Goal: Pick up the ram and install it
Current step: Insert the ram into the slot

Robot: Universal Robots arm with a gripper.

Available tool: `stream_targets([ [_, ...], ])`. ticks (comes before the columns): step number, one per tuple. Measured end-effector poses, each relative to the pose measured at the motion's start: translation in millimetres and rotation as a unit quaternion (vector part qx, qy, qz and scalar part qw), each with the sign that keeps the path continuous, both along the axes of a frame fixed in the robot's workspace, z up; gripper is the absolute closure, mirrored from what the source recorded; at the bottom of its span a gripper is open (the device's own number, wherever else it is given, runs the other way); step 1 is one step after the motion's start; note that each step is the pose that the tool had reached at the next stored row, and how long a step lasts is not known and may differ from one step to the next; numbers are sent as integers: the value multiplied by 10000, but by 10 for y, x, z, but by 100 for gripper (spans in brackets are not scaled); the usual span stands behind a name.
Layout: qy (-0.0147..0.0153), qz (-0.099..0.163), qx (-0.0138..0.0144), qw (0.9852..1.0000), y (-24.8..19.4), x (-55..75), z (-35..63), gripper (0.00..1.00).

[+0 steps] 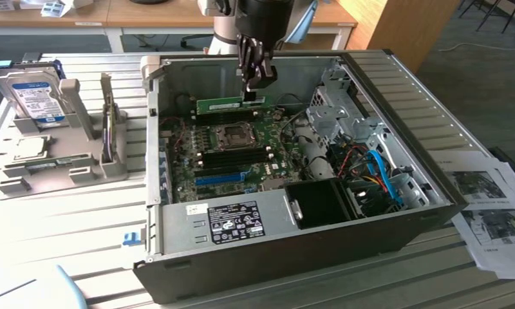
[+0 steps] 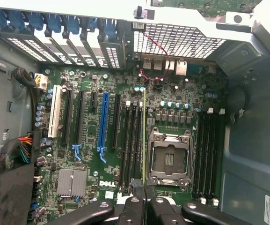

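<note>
Hanging down into the open computer case point(image 1: 412, 103), the hand point(image 1: 252, 94) is clenched on the ram point(image 1: 219, 102), pinching the green stick at the end nearer the exterior view's right. The stick runs level and edge-down, its free end reaching toward the exterior view's left, up above the motherboard point(image 1: 270, 168).

From the wrist view, the ram point(image 2: 144, 136) shows as one thin green line running away from the hand point(image 2: 144, 196), with the black fingers point(image 2: 131, 206) closed on either side of it. It lines up lengthwise with the row of long black memory slots point(image 2: 132, 140), just beside the metal processor socket point(image 2: 170, 159) and on the same side of it as the long blue slot point(image 2: 103, 123). A second row of black slots point(image 2: 205, 154) sits on the socket's other side. Whether the ram's lower edge touches a slot cannot be told.

Outside the case, on the slatted table point(image 1: 69, 225), a grey holder point(image 1: 77, 164) stands at the exterior view's left with a silver hard drive point(image 1: 36, 96) upright in it, well apart from the hand. Printed papers point(image 1: 489, 206) lie on the table at the exterior view's right.
</note>
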State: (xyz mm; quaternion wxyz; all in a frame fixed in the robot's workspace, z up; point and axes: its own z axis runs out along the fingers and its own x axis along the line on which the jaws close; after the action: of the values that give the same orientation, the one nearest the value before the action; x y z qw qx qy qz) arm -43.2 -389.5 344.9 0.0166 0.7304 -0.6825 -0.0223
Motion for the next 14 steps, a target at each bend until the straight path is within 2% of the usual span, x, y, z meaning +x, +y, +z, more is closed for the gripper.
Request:
stream_targets([
  [5,0,0,-1,10000,0,0,-3,89],
  [14,-1,0,0,10000,0,0,-87,89],
])
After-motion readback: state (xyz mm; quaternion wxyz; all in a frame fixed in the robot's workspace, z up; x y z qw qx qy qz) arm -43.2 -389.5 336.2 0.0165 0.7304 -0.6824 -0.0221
